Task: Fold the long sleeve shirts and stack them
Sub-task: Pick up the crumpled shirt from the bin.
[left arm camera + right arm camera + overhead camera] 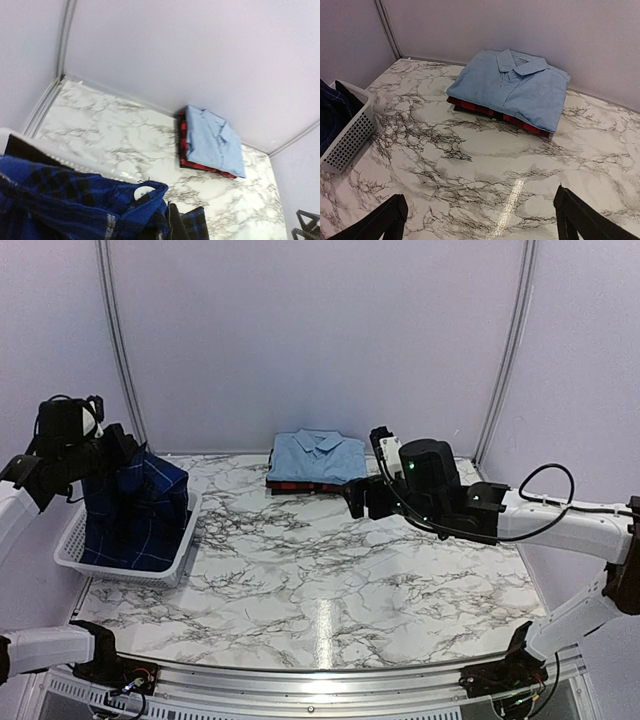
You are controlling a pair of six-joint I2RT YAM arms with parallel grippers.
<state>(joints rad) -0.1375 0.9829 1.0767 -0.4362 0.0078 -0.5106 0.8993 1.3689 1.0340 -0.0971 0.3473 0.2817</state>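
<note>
Top external view: two shirts are done, the light blue shirt (318, 454) folded atop the red-and-black plaid shirt (296, 486). The navy plaid shirt (135, 512) hangs over the white basket (68, 546) from the clamped-shut left gripper (124, 452), not yet folded; the right gripper (481, 211) gapes empty.

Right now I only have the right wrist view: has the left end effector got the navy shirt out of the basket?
Observer: Partly. The left end effector is shut on the navy plaid shirt and holds it up, with the shirt's lower end down in the white basket.
Operator: Where on the shirt is the grip?
Observer: The left wrist view shows a banded edge with a white button right beside the grip, likely collar or cuff.
</note>
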